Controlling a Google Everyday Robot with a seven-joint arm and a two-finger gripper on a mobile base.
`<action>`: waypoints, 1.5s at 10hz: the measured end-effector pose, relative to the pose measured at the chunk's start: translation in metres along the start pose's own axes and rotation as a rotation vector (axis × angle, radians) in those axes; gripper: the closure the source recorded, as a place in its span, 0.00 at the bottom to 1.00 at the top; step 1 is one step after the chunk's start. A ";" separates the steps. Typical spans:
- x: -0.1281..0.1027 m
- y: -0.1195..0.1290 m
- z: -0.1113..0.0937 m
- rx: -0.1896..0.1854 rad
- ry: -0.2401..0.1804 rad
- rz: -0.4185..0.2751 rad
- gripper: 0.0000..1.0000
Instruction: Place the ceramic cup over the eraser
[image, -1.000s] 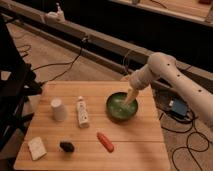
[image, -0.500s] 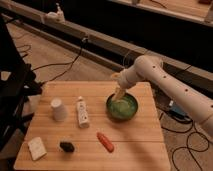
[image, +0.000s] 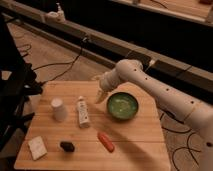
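Observation:
The ceramic cup (image: 59, 108), small, white and tapered, stands on the left part of the wooden table (image: 135, 140). The eraser (image: 67, 146), a small black lump, lies nearer the front, below and slightly right of the cup. My gripper (image: 101, 94) hangs over the table's middle at the end of the white arm (image: 150, 82), between the white tube bottle and the green bowl. It is open with nothing between its fingers. It is well right of the cup and does not touch it.
A white tube bottle (image: 82, 111) lies just right of the cup. A green bowl (image: 122, 105) sits right of the gripper. An orange-red stick (image: 105, 141) lies at the front, a white block (image: 37, 147) at the front left. Cables run over the floor behind.
The arm has swung left: the gripper went from over the green bowl to the bowl's left side, closer to the tube bottle and the cup. No object has moved.

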 end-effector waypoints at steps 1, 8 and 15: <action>-0.001 0.000 0.001 -0.001 -0.001 -0.001 0.20; -0.034 -0.017 0.038 -0.029 -0.070 -0.045 0.20; -0.127 -0.007 0.130 -0.184 -0.219 -0.190 0.20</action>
